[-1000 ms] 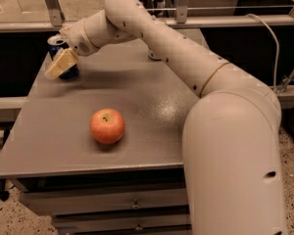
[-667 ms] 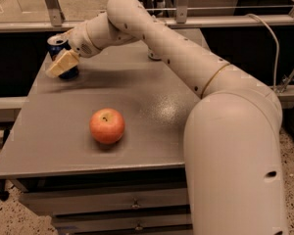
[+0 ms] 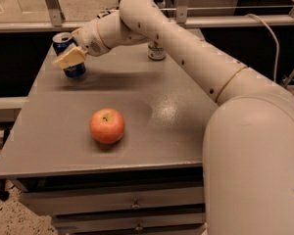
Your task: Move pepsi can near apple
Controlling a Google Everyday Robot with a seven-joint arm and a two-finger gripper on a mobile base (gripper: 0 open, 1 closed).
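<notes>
The pepsi can [image 3: 76, 70], dark blue with a silver top, is at the table's far left corner, tilted slightly. My gripper [image 3: 69, 58] is around its middle, with one cream finger [image 3: 68, 57] across the can's front; the other finger is hidden behind the can. The gripper is closing on the can. The red-orange apple [image 3: 107, 125] lies on the table near the front, well below and a little to the right of the can. My arm reaches from the right across the back of the table.
The grey table [image 3: 176, 111] has drawers below its front edge. A white and green can [image 3: 157, 52] stands at the back, partly hidden behind my arm. A rail and dark gap lie behind the table; floor drops off at the left.
The gripper and the pepsi can have shifted slightly to the right together. The apple has not moved.
</notes>
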